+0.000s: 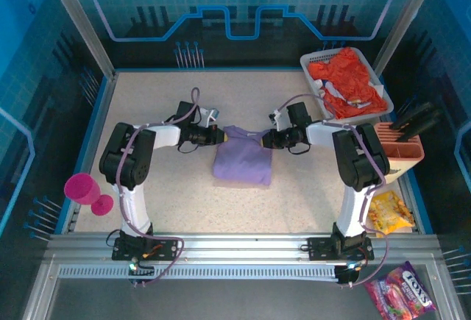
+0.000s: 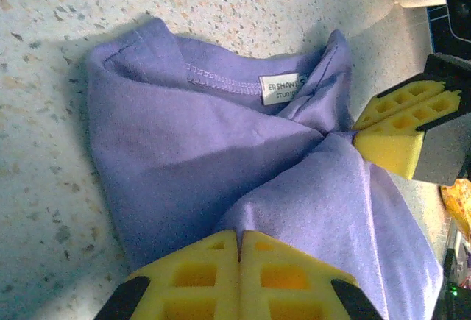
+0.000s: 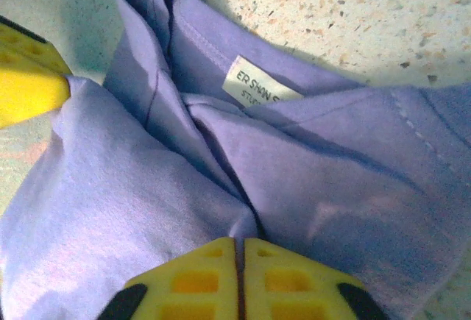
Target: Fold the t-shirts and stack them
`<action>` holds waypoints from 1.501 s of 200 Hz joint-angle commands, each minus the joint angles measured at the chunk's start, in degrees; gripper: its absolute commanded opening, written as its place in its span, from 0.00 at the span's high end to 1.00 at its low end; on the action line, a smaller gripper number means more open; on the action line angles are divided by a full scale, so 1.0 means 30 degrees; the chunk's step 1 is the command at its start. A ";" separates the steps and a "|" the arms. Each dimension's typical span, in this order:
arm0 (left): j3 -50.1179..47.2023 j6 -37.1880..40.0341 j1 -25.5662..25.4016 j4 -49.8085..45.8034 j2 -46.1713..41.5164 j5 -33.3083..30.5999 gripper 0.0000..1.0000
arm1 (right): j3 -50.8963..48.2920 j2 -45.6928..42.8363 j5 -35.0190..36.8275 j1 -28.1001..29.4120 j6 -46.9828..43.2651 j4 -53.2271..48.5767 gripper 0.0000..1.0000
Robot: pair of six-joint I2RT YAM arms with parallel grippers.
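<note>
The left gripper (image 1: 223, 134) pinches one far corner of the lavender t-shirt (image 1: 243, 160), its yellow pads (image 2: 206, 276) closed on the cloth. The right gripper (image 1: 266, 140) clamps the opposite corner likewise. The folded shirt lies between them (white neck label (image 2: 282, 88) showing). The orange-red t-shirt (image 1: 349, 81) sits in the white basket (image 1: 316, 57) beyond the right gripper.

The bench (image 1: 162, 195) is lit brightly and evenly from above in the top view, and a blue cast is thrown by the surrounding walls (image 1: 29, 77). Only short, soft shadows are laid beneath the arms (image 1: 129, 158). In the left wrist view a darker shadow is cast on the bench beside the lavender t-shirt (image 2: 191, 151), whose folds are gently shaded. The left gripper (image 2: 239, 246) is rendered slightly soft.
</note>
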 commanded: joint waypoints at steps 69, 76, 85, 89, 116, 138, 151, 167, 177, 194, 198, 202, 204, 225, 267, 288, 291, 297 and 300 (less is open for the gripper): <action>-0.0374 -0.0006 -0.0316 -0.1540 -0.4218 0.0894 1.00 | 0.0619 -0.4414 0.0339 -0.0224 0.0172 -0.3388 1.00; -0.0422 -0.0001 -0.0349 -0.1714 -0.4618 0.0906 1.00 | 0.0609 -0.4795 0.0388 -0.0191 0.0179 -0.3641 1.00; -0.0536 -0.0040 -0.0379 -0.1824 -0.5155 0.0849 1.00 | 0.0653 -0.5300 0.0492 -0.0156 0.0179 -0.4031 1.00; -0.0599 -0.0080 -0.0379 -0.1812 -0.5361 0.0848 1.00 | 0.0679 -0.5466 0.0538 -0.0145 0.0175 -0.4197 1.00; -0.0367 -0.0434 -0.0450 -0.2281 -0.6359 0.1226 1.00 | 0.1503 -0.6391 0.0618 -0.0139 0.0064 -0.5754 1.00; -0.0168 -0.0403 -0.0668 -0.2875 -0.7317 0.1090 1.00 | 0.1989 -0.7082 0.0609 -0.0064 0.0121 -0.6527 1.00; -0.0205 -0.0515 -0.0672 -0.2793 -0.7734 0.1024 1.00 | 0.2245 -0.7248 0.0591 -0.0066 0.0121 -0.6876 1.00; 0.0144 -0.0534 -0.0672 -0.3041 -0.7841 0.1005 1.00 | 0.2626 -0.7354 0.0602 -0.0058 0.0084 -0.7215 1.00; 0.0403 -0.0585 -0.0673 -0.3146 -0.7758 0.1023 1.00 | 0.2884 -0.7397 0.0622 -0.0072 0.0113 -0.7371 1.00; 0.0807 -0.0612 -0.0668 -0.3238 -0.7471 0.0867 1.00 | 0.3276 -0.7362 0.0918 -0.0097 0.0099 -0.7515 1.00; 0.0910 -0.0632 -0.0671 -0.3257 -0.7402 0.0873 1.00 | 0.3421 -0.7301 0.0943 -0.0107 0.0077 -0.7597 1.00; 0.1000 -0.0666 -0.0672 -0.3236 -0.7299 0.0870 1.00 | 0.3575 -0.7215 0.0960 -0.0129 0.0063 -0.7656 1.00; 0.1056 -0.0672 -0.0686 -0.3228 -0.7256 0.0875 1.00 | 0.3618 -0.7162 0.0943 -0.0135 0.0040 -0.7694 1.00; 0.1562 -0.0831 -0.0672 -0.3129 -0.6780 0.0863 1.00 | 0.4257 -0.6640 0.0869 -0.0198 -0.0026 -0.7841 1.00; 0.1658 -0.1465 -0.0888 -0.2787 -0.7111 0.1059 1.00 | 0.4587 -0.6387 0.0754 -0.0393 -0.0311 -0.8055 1.00; 0.1245 -0.1683 -0.1121 -0.2680 -0.7340 0.0958 1.00 | 0.4155 -0.6616 0.0451 -0.0497 -0.0292 -0.7961 1.00; 0.1171 -0.1734 -0.1156 -0.2660 -0.7375 0.0953 1.00 | 0.4087 -0.6656 0.0371 -0.0515 -0.0290 -0.7946 1.00; 0.0996 -0.1807 -0.1245 -0.2556 -0.7456 0.0965 1.00 | 0.3948 -0.6791 0.0297 -0.0510 -0.0291 -0.7957 1.00; 0.0887 -0.1852 -0.1296 -0.2498 -0.7514 0.0925 1.00 | 0.3871 -0.6858 0.0268 -0.0502 -0.0290 -0.7960 1.00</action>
